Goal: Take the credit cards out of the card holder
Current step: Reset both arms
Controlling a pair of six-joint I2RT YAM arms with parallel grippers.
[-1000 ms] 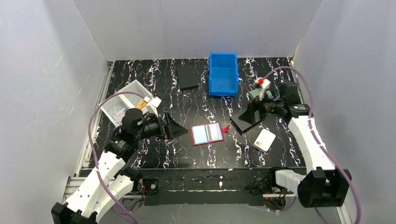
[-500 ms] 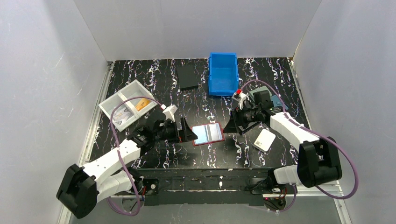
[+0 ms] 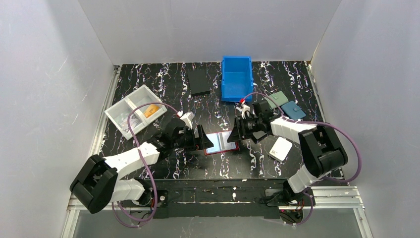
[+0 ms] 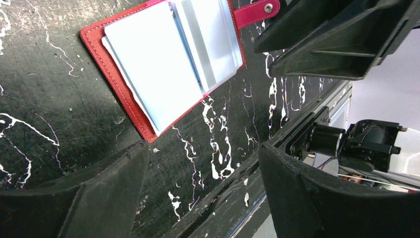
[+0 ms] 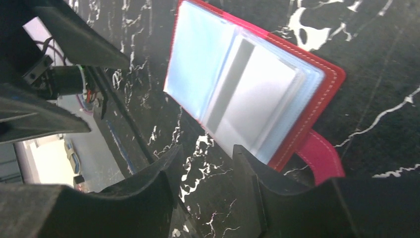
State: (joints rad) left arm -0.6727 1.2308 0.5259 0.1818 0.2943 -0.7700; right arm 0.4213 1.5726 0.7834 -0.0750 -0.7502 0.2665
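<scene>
The card holder [image 3: 224, 142] lies open on the black mat, red with pale blue-grey pockets, its snap tab [image 4: 255, 12] pointing right. A whitish credit card [image 5: 257, 94] with a grey stripe sits in the right-hand pocket. An orange credit card [image 3: 151, 110] lies in the white tray [image 3: 130, 106]. My left gripper [image 4: 203, 148] hovers open at the holder's left edge, nothing between its fingers. My right gripper [image 5: 208, 151] is open with a narrower gap, at the holder's right edge beside the tab. One of its fingertips [image 5: 242, 151] is close to the holder's corner.
A blue bin [image 3: 236, 78] and a black flat case [image 3: 199, 82] stand at the back. A teal-green wallet [image 3: 279, 99] and a blue wallet [image 3: 293, 110] lie at the right. A white box [image 3: 281, 148] lies just in front of the right arm.
Both arms have swung inward and down to the open holder, one on each side. Both pairs of jaws have narrowed, the right pair much more.
</scene>
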